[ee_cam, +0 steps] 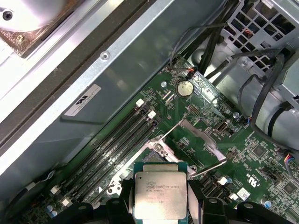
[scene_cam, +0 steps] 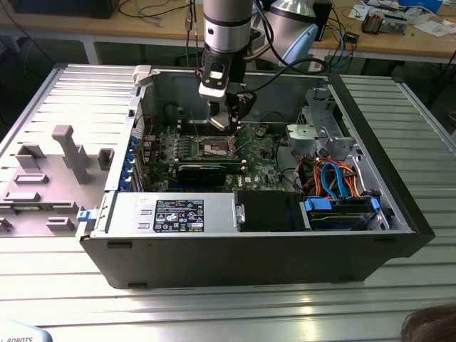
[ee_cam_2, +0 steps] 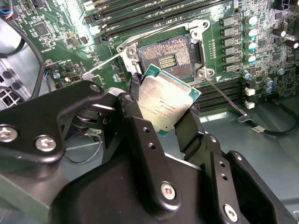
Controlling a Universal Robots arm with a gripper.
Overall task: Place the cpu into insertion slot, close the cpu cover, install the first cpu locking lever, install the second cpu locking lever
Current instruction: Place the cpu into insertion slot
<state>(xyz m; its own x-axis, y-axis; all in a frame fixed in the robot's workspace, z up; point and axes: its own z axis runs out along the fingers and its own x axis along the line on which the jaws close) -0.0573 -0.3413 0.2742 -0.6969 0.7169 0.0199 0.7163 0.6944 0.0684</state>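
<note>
Step one: black end effector (ee_cam_2: 164, 99) clamped on silver-grey square cpu (ee_cam_2: 167, 101), near dark silver-rimmed insertion slot (ee_cam_2: 166, 55); seating likely needs squaring, levelling.

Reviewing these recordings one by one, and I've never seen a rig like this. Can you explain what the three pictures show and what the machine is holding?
It is a single robot arm working inside an open computer case that lies on a ribbed metal table. The exterior view is from a camera off the arm; both wrist views come from cameras riding on the arm, looking past its tool. The tool is clamped on the cpu, a small silver-topped chip, by two opposite edges. It hangs above the green motherboard, near the insertion slot, which lies uncovered with nothing in it.
</note>
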